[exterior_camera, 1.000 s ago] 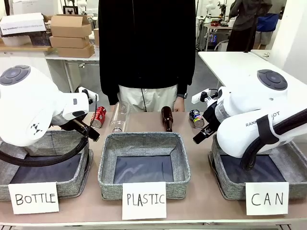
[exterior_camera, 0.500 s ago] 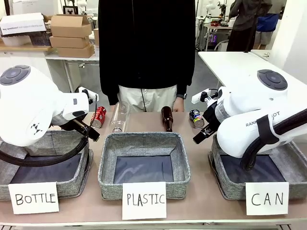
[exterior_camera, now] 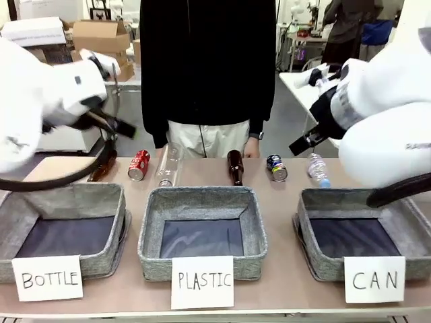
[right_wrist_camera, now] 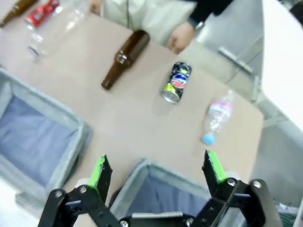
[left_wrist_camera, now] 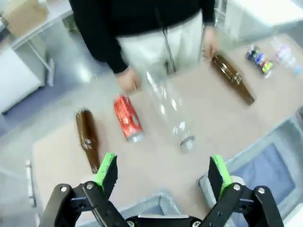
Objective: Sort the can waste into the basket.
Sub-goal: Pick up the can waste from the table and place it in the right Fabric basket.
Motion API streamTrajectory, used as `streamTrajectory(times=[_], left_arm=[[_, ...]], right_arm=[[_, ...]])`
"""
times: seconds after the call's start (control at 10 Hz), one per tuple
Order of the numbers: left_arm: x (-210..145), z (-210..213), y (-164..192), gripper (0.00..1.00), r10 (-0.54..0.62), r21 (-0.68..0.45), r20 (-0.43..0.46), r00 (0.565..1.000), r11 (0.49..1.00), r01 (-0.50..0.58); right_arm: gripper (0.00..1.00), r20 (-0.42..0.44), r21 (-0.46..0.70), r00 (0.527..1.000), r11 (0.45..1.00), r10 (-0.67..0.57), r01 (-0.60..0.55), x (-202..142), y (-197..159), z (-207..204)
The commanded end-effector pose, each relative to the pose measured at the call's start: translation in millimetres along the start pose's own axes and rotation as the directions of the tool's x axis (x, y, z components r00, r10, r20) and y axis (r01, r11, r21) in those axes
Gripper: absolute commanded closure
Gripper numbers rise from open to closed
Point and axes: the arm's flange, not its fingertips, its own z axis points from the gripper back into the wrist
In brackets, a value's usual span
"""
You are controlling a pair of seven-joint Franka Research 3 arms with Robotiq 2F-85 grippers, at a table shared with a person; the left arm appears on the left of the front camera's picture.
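A red can [exterior_camera: 139,165] [left_wrist_camera: 127,118] [right_wrist_camera: 41,12] lies on its side left of the table's middle. A dark blue can [exterior_camera: 275,167] [left_wrist_camera: 258,59] [right_wrist_camera: 176,82] lies right of the middle, behind and just left of the grey basket [exterior_camera: 323,266] [right_wrist_camera: 142,166] signed "CAN". My left gripper [exterior_camera: 120,126] [left_wrist_camera: 162,165] hangs open and empty high above the table's left part. High above the CAN basket's left side, my right gripper [exterior_camera: 304,142] [right_wrist_camera: 156,164] is open too, holding nothing.
Brown bottles [exterior_camera: 234,166] [exterior_camera: 101,165], a clear bottle [exterior_camera: 168,163] and a small pink-labelled bottle [exterior_camera: 317,168] lie along the far edge. Baskets signed "PLASTIC" [exterior_camera: 201,196] and "BOTTLE" [exterior_camera: 60,194] stand at the middle and left. A person stands close behind the table.
Both arms have risen from low over the outer baskets to high above the table. The left brown bottle and the small plastic bottle now show.
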Motion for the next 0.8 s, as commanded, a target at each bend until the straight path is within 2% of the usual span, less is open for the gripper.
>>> streamTrajectory(times=[0.0, 0.1, 0.2, 0.3, 0.4, 0.5, 0.6, 0.7], left_arm=[[-49.6, 62.5, -20.7, 0.0, -0.072, -0.164, -0.006, 0.997, 0.984, 0.07], [-72.5, 74.9, -28.1, 0.0, -0.19, -0.275, -0.073, 0.979, 0.947, 0.164], [-94.2, 66.9, -36.4, 0.0, -0.358, -0.226, -0.153, 0.921, 0.92, 0.32], [14.9, 59.2, -26.9, 0.0, -0.071, -0.122, 0.009, 0.997, 0.99, 0.072], [4.3, 63.9, -41.4, 0.0, -0.179, -0.205, -0.074, 0.981, 0.966, 0.16], [6.8, 53.2, -40.1, 0.0, -0.157, -0.408, -0.206, 0.966, 0.911, 0.061], [8.1, 47.9, -17.7, 0.0, 0.075, -0.469, -0.401, 0.913, 0.839, -0.275], [8.9, 41.8, 2.2, 0.0, 0.316, -0.332, -0.574, 0.756, 0.754, -0.567]], right_arm=[[0.0, -0.109, 0.132, 0.994, 0.991, -0.006, 0.02, -24.7, 5.5, 46.1], [0.0, -0.149, 0.152, 0.989, 0.988, -0.01, 0.033, -42.7, 10.8, 58.8], [0.0, -0.033, 0.043, 0.999, 0.999, -0.01, 0.011, -5.5, 5.1, 31.4], [0.0, -0.033, 0.043, 0.999, 0.999, -0.01, 0.011, -5.5, 5.1, 31.4], [0.0, -0.087, 0.097, 0.996, 0.995, -0.012, 0.021, -17.2, 12.3, 58.3], [0.0, -0.096, 0.312, 0.977, 0.926, -0.189, 0.21, -9.1, 6.8, 38.6], [0.0, -0.209, 0.587, 0.886, 0.671, -0.414, 0.452, -6.9, -3.0, 32.9], [0.0, -0.332, 0.645, 0.783, 0.478, -0.526, 0.596, -6.8, -12.5, 29.8]])
